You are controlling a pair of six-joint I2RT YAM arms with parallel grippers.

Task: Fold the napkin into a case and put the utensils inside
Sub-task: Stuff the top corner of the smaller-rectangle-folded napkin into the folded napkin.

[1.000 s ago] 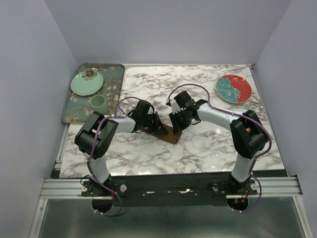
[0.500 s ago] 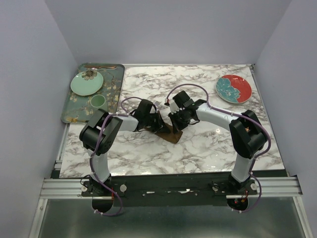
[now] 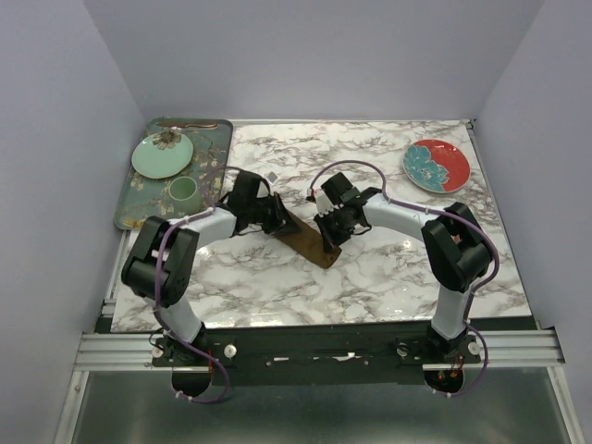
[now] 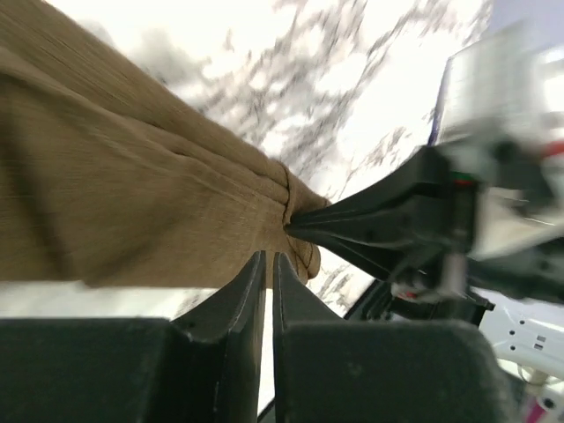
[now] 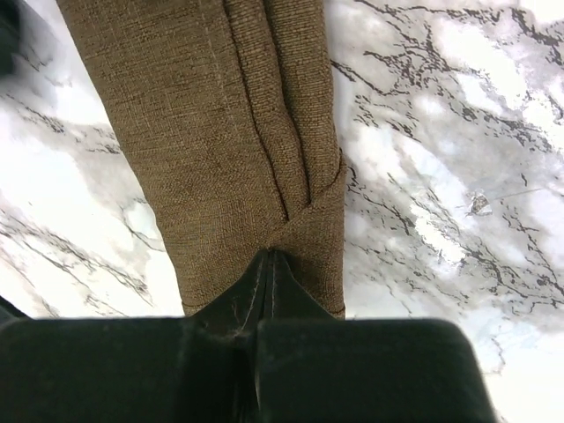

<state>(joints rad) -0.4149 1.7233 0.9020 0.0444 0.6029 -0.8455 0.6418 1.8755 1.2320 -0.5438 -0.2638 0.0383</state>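
The brown napkin (image 3: 305,239) lies on the marble as a narrow folded strip, running diagonally between the two grippers. My right gripper (image 3: 330,242) is shut on its near end; in the right wrist view the tips (image 5: 269,253) pinch the napkin (image 5: 220,132) where its fold lines meet. My left gripper (image 3: 277,216) sits at the strip's far end. In the left wrist view its jaws (image 4: 269,256) stand a narrow slit apart with nothing between them, just below the napkin (image 4: 132,194), facing the right gripper's fingers (image 4: 352,220). One copper-brown utensil (image 3: 185,124) lies on the tray's far edge.
A dark green floral tray (image 3: 128,211) at the back left holds a mint plate (image 3: 162,154) and a mint cup (image 3: 182,191). A red plate with a blue flower (image 3: 437,166) sits at the back right of the marble table (image 3: 388,277).
My left gripper has let go of the napkin and drawn back to the left, its jaws parting slightly. My right gripper has closed on the napkin's end, and the strip now lies stretched out.
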